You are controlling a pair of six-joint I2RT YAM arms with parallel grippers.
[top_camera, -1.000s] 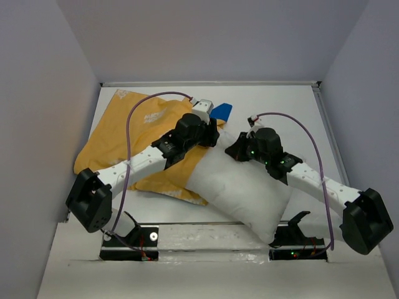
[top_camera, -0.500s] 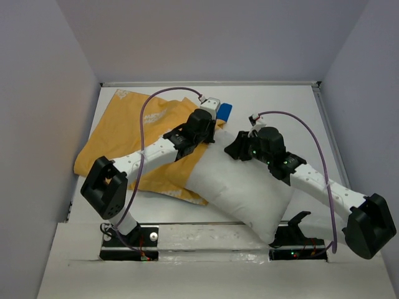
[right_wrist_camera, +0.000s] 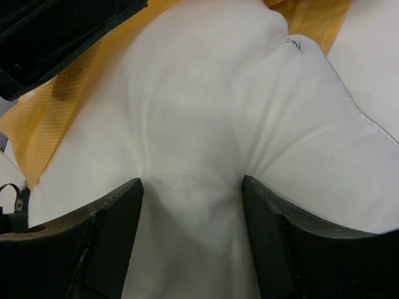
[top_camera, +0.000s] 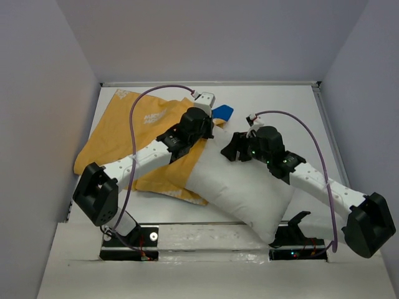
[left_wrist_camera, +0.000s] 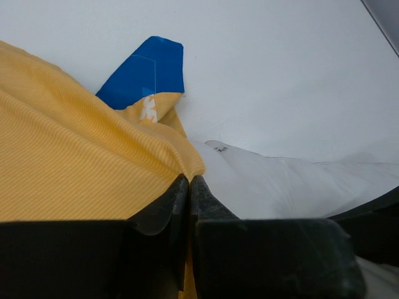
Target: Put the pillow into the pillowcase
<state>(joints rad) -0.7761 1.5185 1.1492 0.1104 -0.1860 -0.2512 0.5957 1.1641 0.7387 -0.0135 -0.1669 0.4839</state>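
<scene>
Top, left-wrist and right-wrist views of the insertion stage. The plump, plain white rectangular fabric pillow (top_camera: 246,187) lies diagonally at the near centre of the white table (top_camera: 280,106). Its far corner touches the open edge of the yellow-orange printed fabric pillowcase (top_camera: 124,134), which is spread to the left with a blue corner showing at the far side.

The left gripper (left_wrist_camera: 189,180) is clamped tight on the yellow hem of the pillowcase (left_wrist_camera: 75,162), evidently to lift one layer and keep the mouth open. The right gripper (right_wrist_camera: 190,187) has its fingers opening around a thick puckered fold of the pillow (right_wrist_camera: 187,112) near that corner, presumably to steer it leftward into the mouth. The pillow appears almost wholly outside the case, so insertion is judged barely begun.
</scene>
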